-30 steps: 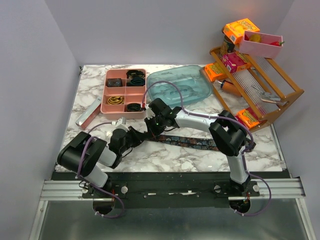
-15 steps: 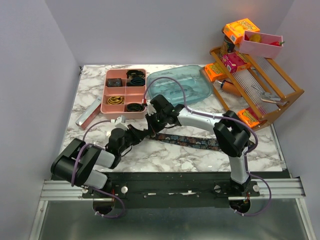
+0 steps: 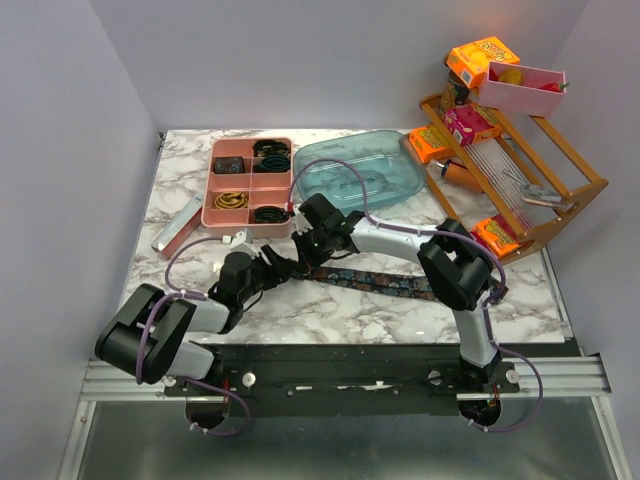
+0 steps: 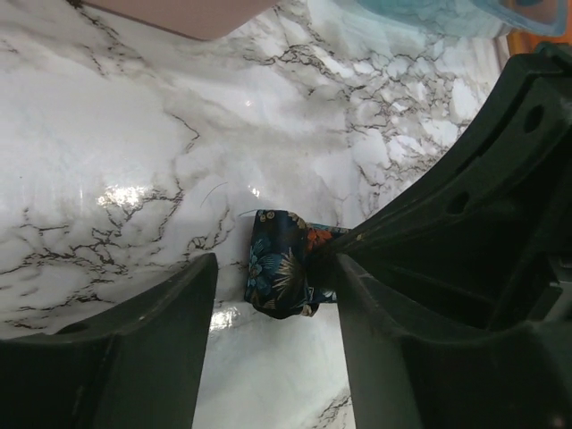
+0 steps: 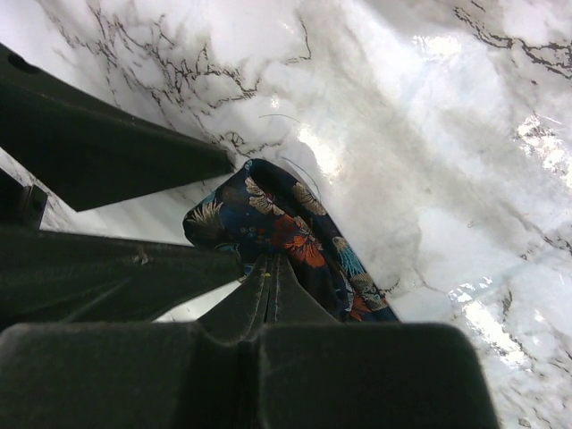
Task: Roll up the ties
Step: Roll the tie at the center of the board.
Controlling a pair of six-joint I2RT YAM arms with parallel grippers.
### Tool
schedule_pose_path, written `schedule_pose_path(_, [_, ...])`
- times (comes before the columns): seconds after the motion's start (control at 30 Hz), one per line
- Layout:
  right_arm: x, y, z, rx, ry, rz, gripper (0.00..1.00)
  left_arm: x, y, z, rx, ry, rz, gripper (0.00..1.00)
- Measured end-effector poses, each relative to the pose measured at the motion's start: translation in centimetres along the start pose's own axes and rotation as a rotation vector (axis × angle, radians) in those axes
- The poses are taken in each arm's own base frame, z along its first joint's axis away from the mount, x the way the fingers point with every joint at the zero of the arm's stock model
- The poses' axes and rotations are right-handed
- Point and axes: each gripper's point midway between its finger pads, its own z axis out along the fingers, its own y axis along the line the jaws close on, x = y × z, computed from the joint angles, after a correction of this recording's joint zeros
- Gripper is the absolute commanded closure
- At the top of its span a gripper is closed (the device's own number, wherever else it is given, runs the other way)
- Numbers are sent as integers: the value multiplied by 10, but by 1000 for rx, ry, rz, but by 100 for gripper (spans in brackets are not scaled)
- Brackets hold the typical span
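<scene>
Top external view: a pink plastic tray divided into six compartments (image 3: pixel 250 185) stands on the white marble-patterned tabletop (image 3: pixel 185 190). On the side of the tray toward the arm bases, and off to its right, the long dark navy necktie with a small floral print (image 3: pixel 390 284) lies flat as a strip. The strip's end nearest the tray is hidden under the two pincers. The left gripper (image 3: pixel 283 268) and the right gripper (image 3: pixel 305 252) meet just below the tray's lower right corner. From here I cannot tell how either pair of jaws stands.

Left wrist view: a pink corner of the tray shows at the top edge. Below it on the marble sits the necktie's end, folded over into a short thick bundle. The left gripper's two dark fingers (image 4: pixel 152 349) stand apart on either side of the bundle. There is bare marble between the bundle and one finger, and the bundle lies against the other side.

Right wrist view: the tray is out of frame. The right gripper's fingers are pressed together, their joined tips resting on the folded floral end. Whether fabric is pinched between them cannot be told.
</scene>
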Motion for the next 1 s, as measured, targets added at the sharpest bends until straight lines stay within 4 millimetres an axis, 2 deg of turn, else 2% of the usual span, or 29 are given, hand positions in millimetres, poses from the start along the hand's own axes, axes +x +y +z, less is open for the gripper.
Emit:
schedule_pose_path(0.23, [-1, -1, 0, 1, -1, 2, 99, -4, 0, 0, -9, -14, 14, 29])
schedule_pose_path(0.33, [-1, -1, 0, 1, -1, 3, 99, -4, 0, 1, -6, -15, 17, 33])
schedule_pose_path(0.53, [-2, -5, -2, -3, -4, 18, 99, -4, -3, 7, 25, -25, 17, 49])
schedule_pose_path(0.73, [-2, -4, -2, -23, -2, 31, 99, 6, -2, 10, 62, -5, 5, 66])
schedule_pose_path(0.77, [-2, -4, -2, -27, -1, 31, 99, 7, -2, 10, 66, -4, 7, 72])
schedule_pose_path(0.93, [-2, -1, -2, -41, 1, 35, 99, 7, -4, 9, 74, -8, 5, 86])
schedule_pose_path(1.0, [-2, 0, -3, -47, 1, 34, 99, 6, -4, 8, 74, -8, 7, 100])
